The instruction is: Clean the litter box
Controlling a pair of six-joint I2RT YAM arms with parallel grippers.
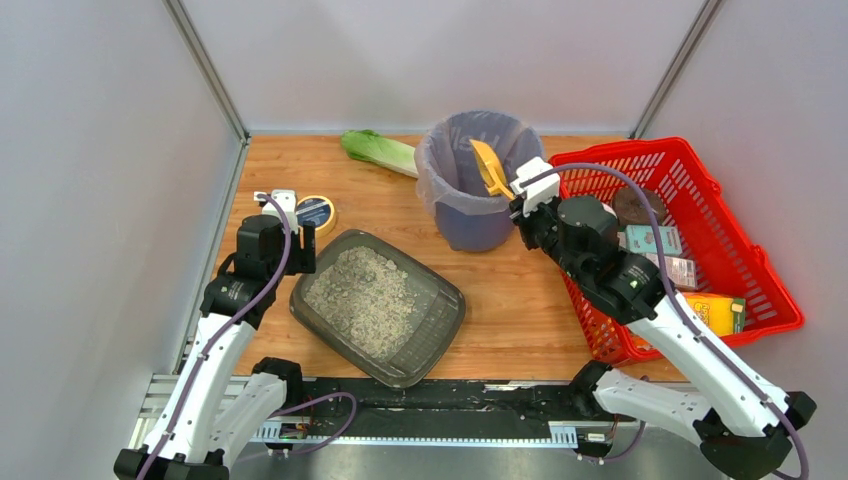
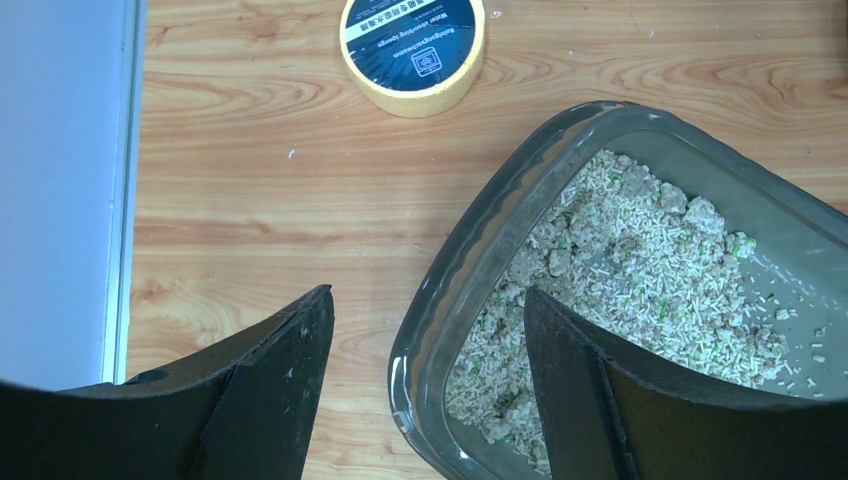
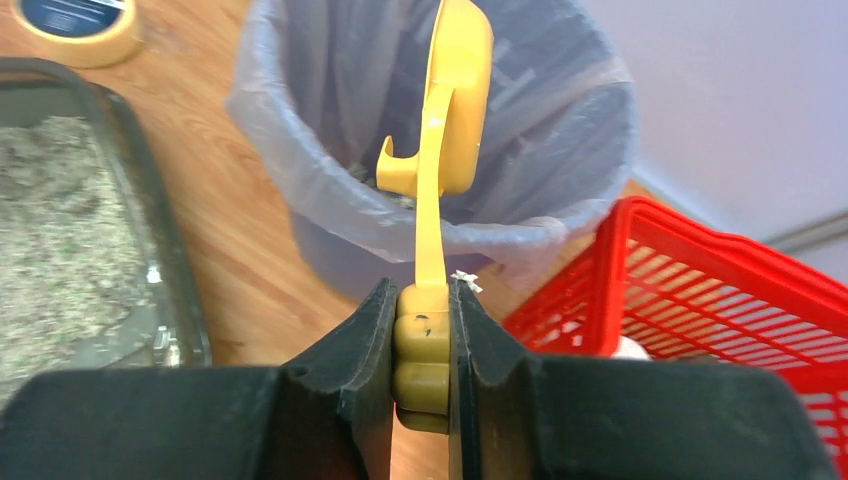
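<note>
A: Right claw [image 3: 420, 300] clamps the yellow scoop [image 3: 455, 110] over the bin [image 3: 300, 200]; left claw [image 2: 428, 300] hangs wide over the litter box [image 2: 480, 240] rim, left of the bin.
B: Tip the scoop fully; shake gently, inside the bin.

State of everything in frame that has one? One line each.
litter box: resting flat, holds clumpy litter
yellow scoop: gripped by its handle, head over the bin
bin: upright, bag-lined, open
left gripper: open, one finger either side of the litter box rim
right gripper: shut on yellow scoop
red basket: upright, packages inside
tape roll: lying flat
</note>
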